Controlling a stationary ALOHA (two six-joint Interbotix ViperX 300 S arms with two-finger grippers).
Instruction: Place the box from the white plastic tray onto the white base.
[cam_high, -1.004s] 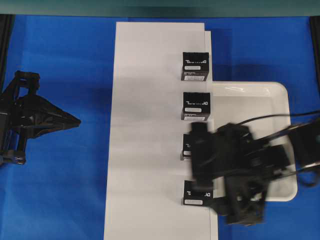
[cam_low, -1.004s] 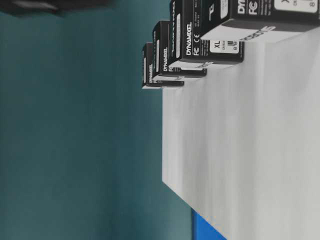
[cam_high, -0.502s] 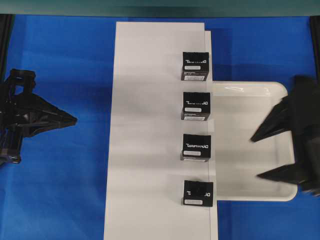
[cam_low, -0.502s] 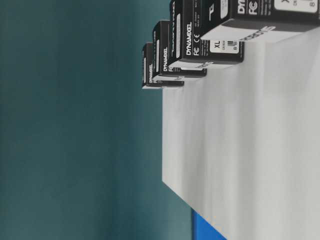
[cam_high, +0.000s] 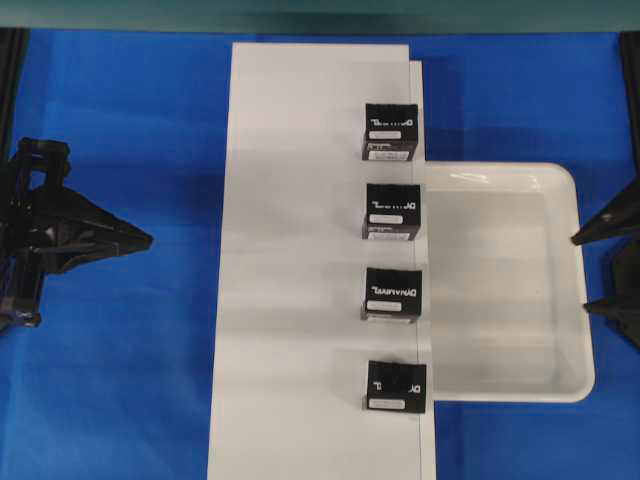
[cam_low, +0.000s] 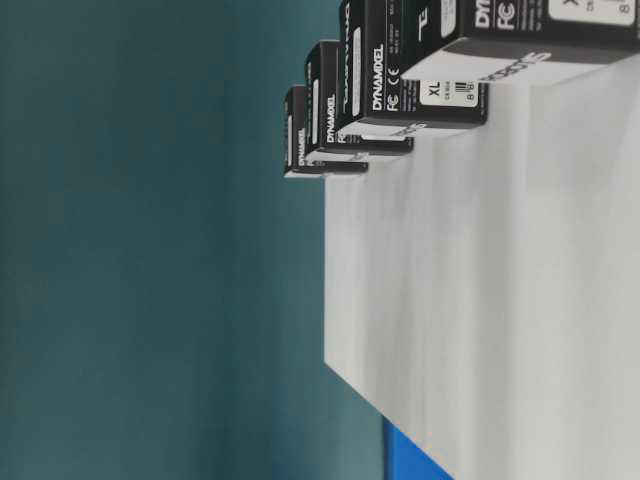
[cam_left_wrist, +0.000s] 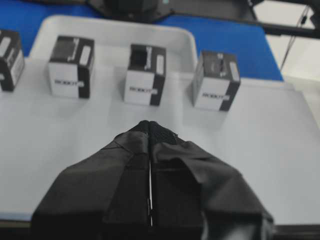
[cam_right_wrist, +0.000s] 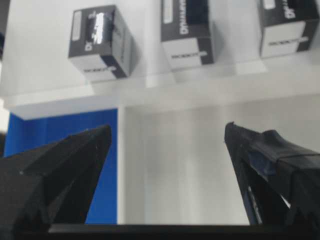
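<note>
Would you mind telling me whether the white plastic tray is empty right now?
Empty. The white plastic tray shows only bare floor overhead; all four boxes, including the box, sit on the white base.

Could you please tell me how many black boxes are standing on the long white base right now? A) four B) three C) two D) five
A: the overhead view shows four black boxes in a row along the right side of the white base, the nearest being the box with the broken logo line, while the white plastic tray holds none.
</note>
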